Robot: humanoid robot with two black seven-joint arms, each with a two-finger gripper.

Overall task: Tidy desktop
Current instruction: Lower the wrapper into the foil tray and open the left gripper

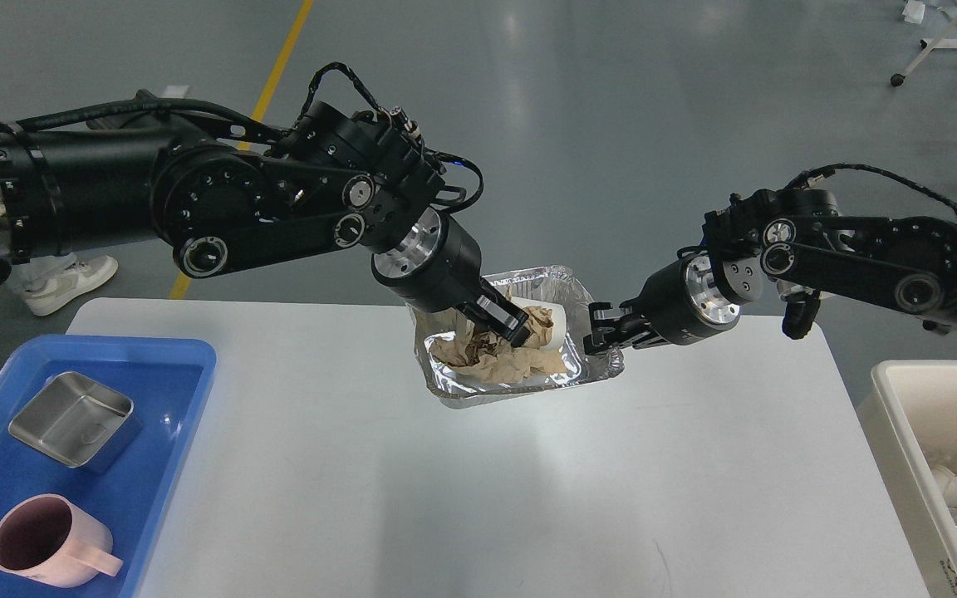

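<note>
The white desktop (462, 498) fills the lower view. A foil tray (478, 392) is held well above its far middle, tilted, with a shadow beneath. It holds crumpled brown paper (520, 361) and a white cup (560, 325) on its side. My left gripper (510, 330) reaches down into the tray, shut on the brown paper. My right gripper (601, 340) is shut on the tray's right rim.
A blue plastic tray (163, 365) at the left edge holds a steel box (71, 415) and a pink mug (38, 544). A cream-white bin (894, 407) with white and clear rubbish stands at the right edge. Grey floor lies beyond the table.
</note>
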